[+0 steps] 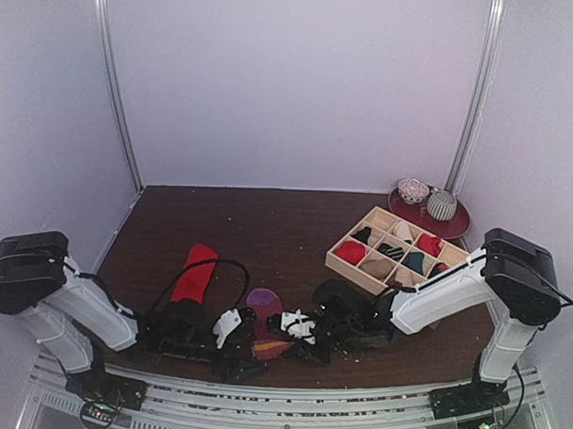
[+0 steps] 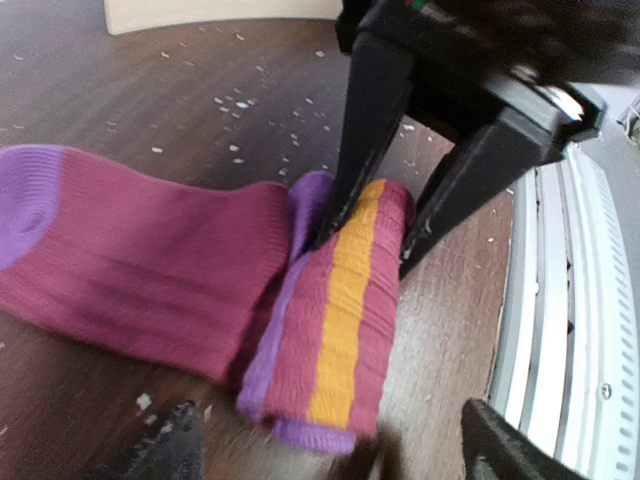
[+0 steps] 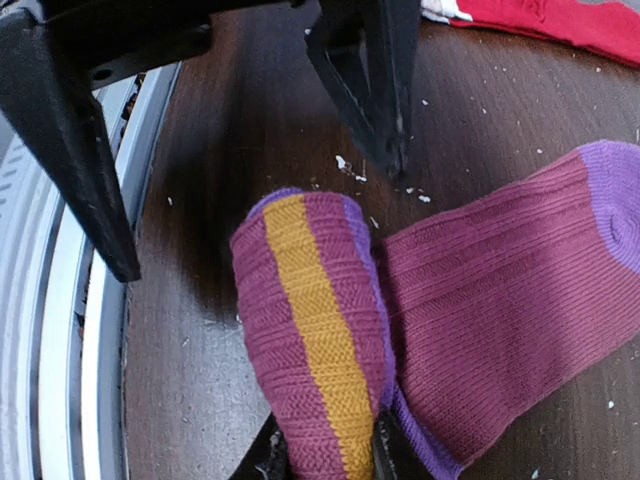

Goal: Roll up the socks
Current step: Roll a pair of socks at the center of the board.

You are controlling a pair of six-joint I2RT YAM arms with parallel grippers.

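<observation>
The magenta sock (image 1: 263, 313) lies flat near the table's front edge, purple toe pointing away and its orange-striped cuff (image 2: 340, 310) folded back over the leg. My right gripper (image 3: 326, 456) is shut on that folded cuff (image 3: 320, 330), one finger on each side of it. My left gripper (image 2: 335, 452) stands open and wide just short of the cuff's other end, touching nothing; its fingers (image 3: 75, 170) straddle the fold in the right wrist view. In the top view the left gripper (image 1: 232, 327) and right gripper (image 1: 293, 325) face each other. The red sock (image 1: 193, 272) lies flat to the left.
A wooden divided box (image 1: 398, 249) holding several rolled socks sits at the right. Behind it a dark red plate (image 1: 453, 225) carries two grey-white patterned round items. The metal rail (image 2: 575, 330) of the table's front edge runs right beside the cuff. White crumbs dot the wood.
</observation>
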